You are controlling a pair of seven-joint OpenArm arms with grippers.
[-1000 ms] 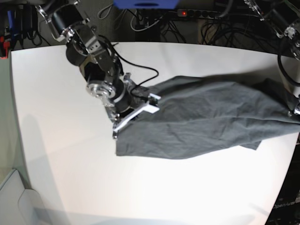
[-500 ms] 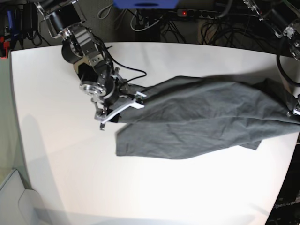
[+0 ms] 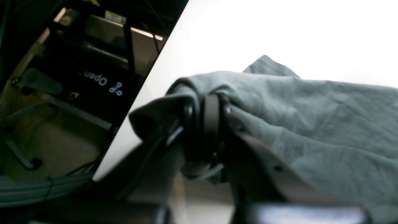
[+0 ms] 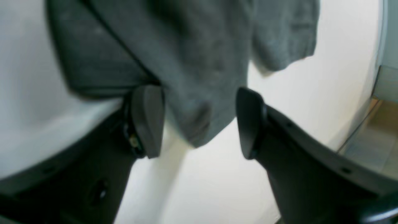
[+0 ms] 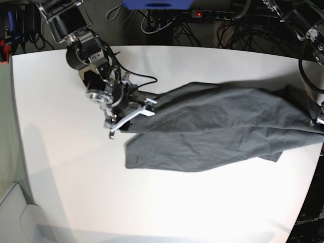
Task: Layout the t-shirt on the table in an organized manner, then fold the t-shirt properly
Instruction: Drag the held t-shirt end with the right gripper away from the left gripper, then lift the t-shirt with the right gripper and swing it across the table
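Spread rumpled across the white table [image 5: 101, 202], from about the middle out to the edge on the base view's right: the t-shirt [image 5: 217, 131], dark charcoal grey, creased in long diagonal folds, 1 corner lying flat toward the near side.

Poised at the cloth's other end, on that view's left: the right gripper [image 5: 130, 117], jaws spread wide, grasping nothing. Seen from its own wrist camera: 2 dark fingers [image 4: 147, 119] standing apart with a hanging point of grey fabric [image 4: 192, 77] between them, touched by neither as far as can be told; bare tabletop [image 4: 217, 174] below.

Clenched on a bunched fold at the table's right-hand edge: the left gripper [image 3: 206, 124], pads pressed together with cloth [image 3: 311, 118] wrapped over and around them, the rest of the garment trailing away across the surface [image 3: 279, 28]. Barely visible in the base view, this gripper [image 5: 319, 119], cut off by the picture's border.

Readable past the table edge in the left wrist view, upside down on a dark panel: the word "Open" [image 3: 95, 78] beside a small linked-dots logo. Faintly legible at the base view's lower right corner: pale lettering starting "OpenArm" [image 5: 309, 221], the end cut off.

Farther back, beyond the far edge: a power strip [image 5: 223, 14] with 1 red light and a tangle of cables [image 5: 167, 25].
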